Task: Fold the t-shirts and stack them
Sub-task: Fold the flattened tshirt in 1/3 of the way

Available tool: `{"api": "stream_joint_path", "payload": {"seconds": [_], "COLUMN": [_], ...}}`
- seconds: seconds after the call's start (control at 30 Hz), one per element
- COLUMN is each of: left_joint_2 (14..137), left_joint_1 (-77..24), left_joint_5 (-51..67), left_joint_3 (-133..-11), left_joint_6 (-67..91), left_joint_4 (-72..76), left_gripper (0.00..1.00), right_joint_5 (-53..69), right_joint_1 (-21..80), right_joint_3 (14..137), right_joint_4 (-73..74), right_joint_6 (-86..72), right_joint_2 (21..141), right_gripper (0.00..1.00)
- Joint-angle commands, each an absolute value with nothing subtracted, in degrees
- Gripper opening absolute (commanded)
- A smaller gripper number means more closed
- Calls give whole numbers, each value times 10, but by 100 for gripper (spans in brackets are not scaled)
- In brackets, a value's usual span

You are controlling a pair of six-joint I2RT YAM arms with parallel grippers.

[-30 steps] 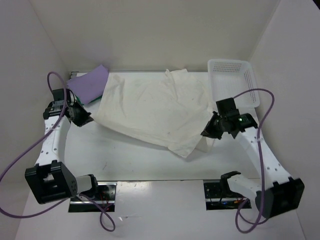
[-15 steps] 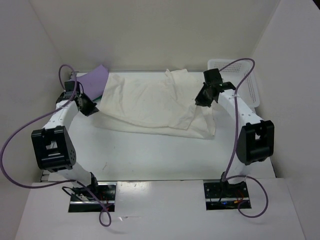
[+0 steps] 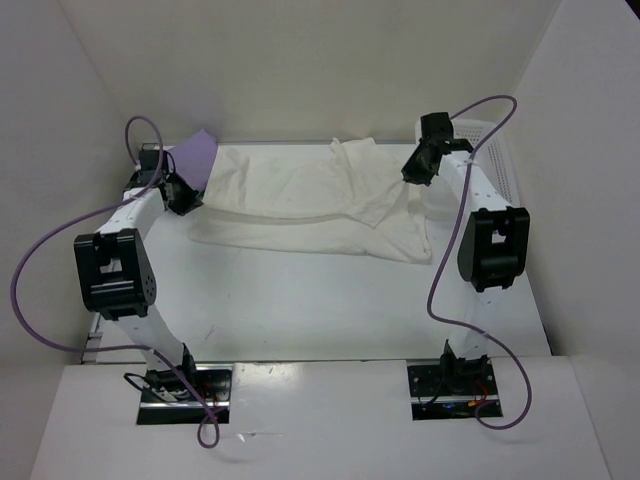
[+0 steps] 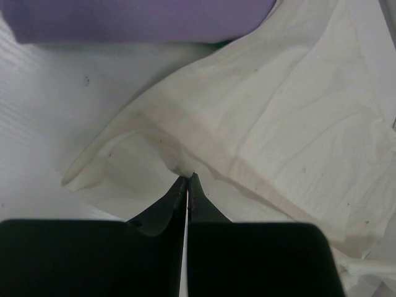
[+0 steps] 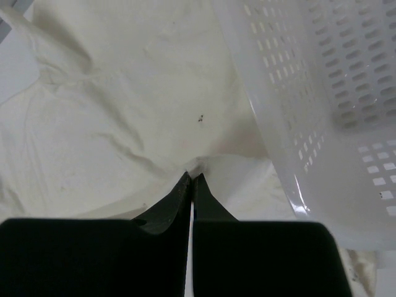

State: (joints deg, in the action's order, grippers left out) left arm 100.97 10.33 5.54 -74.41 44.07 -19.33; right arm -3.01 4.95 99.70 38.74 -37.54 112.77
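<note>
The cream-white t-shirt [image 3: 300, 200] lies across the back of the table, its near half doubled over toward the far edge. My left gripper [image 3: 185, 197] is shut on a pinch of its left hem [image 4: 185, 164]. My right gripper [image 3: 412, 172] is shut on a pinch of cloth at the right side [image 5: 198, 162], close to the basket. The lavender t-shirt [image 3: 195, 155] lies at the back left, just beyond the left gripper [image 4: 187, 178]; in the left wrist view it is the lavender cloth [image 4: 136, 15] at the top, with a thin green sliver [image 4: 218, 43] under its edge.
A white perforated basket [image 3: 497, 165] stands at the back right, its wall [image 5: 291, 124] right beside the right gripper [image 5: 192, 177]. White walls close in the table on the left, back and right. Purple cables loop above both arms.
Both arms have swung away from the near side toward the back, carrying the cream shirt's near edge with them and folding it over. Both grippers stayed shut.
</note>
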Motion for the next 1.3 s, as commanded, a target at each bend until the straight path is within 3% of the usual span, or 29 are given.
{"api": "stream_joint_path", "payload": {"seconds": [0.0,0.17,0.2,0.23,0.33,0.37,0.47,0.6,0.67,0.7,0.73,0.77,0.8,0.87,0.93,1.03,1.17,1.2,1.27], "left_joint_2": [1039,1107,1107,1113,1075,1058,971,875,844,839,838,838,838,861,889,929,976,987,1011], "left_joint_1": [86,81,81,81,81,81,81,81,93,102,121,130,139,152,152,152,152,152,152], "left_joint_5": [42,38,43,43,48,43,26,21,34,46,67,75,82,97,97,102,104,104,110], "left_joint_3": [-788,-838,-838,-838,-815,-792,-743,-659,-602,-583,-566,-553,-531,-524,-524,-532,-545,-553,-553], "left_joint_6": [454,449,449,449,437,437,432,432,437,437,437,443,443,455,463,483,505,513,519], "left_joint_4": [-152,-166,-160,-160,-149,-149,-149,-155,-162,-162,-167,-167,-160,-139,-121,-96,-64,-58,-49], "left_gripper": [0,16,32,40,58,60,61,48,34,30,26,21,21,23,43,48,53,53,53], "right_joint_5": [-53,-58,-51,-51,-51,-51,-51,-46,-40,-40,-40,-33,-26,-7,-2,-2,29,29,35], "right_joint_1": [39,39,39,39,39,39,39,39,39,39,39,39,39,33,33,26,-22,-38,-49], "right_joint_3": [1040,1063,1063,1063,1063,1063,1075,1038,965,935,904,845,817,728,676,593,527,520,507], "right_joint_4": [381,381,381,381,375,370,370,364,345,337,323,323,323,310,305,298,286,286,274], "right_joint_6": [-356,-356,-356,-356,-361,-361,-361,-361,-361,-361,-361,-361,-367,-373,-385,-399,-399,-399,-394], "right_joint_2": [1136,1163,1172,1172,1172,1166,1144,1075,1011,988,966,927,908,856,825,781,782,789,800], "right_gripper": [0,0,0,0,10,20,29,38,38,31,14,6,0,0,0,0,21,32,39]}}
